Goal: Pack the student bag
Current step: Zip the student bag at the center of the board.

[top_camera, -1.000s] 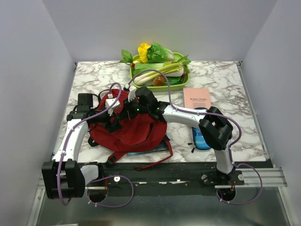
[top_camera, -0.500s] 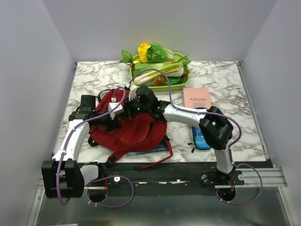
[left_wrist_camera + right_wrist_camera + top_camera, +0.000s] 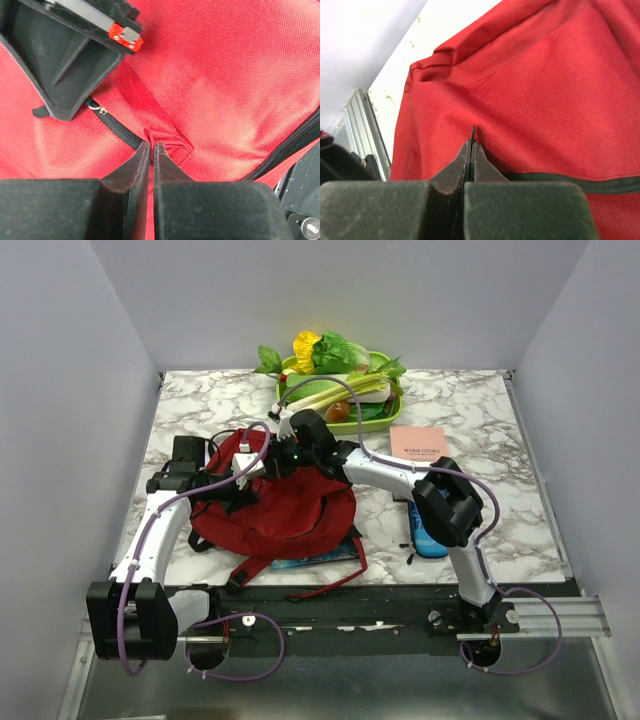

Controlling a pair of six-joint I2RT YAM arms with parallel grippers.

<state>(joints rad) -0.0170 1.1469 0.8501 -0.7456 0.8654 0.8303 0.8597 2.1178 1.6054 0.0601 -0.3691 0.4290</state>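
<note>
The student bag (image 3: 275,520) is a dark red backpack lying at the left-centre of the marble table, its black zipper (image 3: 117,131) ending near the left jaws. My left gripper (image 3: 243,466) (image 3: 151,145) sits on the bag's upper left, its jaws pinched on a small fold of red fabric (image 3: 167,142) beside the zipper end. My right gripper (image 3: 288,448) (image 3: 472,142) is at the bag's top edge, shut on a thin black tab (image 3: 473,131) that pokes out above its tips. The right gripper's black body (image 3: 60,55) shows in the left wrist view.
A green tray (image 3: 385,418) of vegetables stands at the back. A pink book (image 3: 418,441) and a blue pencil case (image 3: 430,538) lie right of the bag. A blue-edged book (image 3: 315,559) pokes out under the bag's near side. Red straps (image 3: 300,588) trail toward the near edge.
My left gripper has closed from wide open onto the bag's fabric. My right gripper has shifted slightly toward the back, and the right elbow has swung left.
</note>
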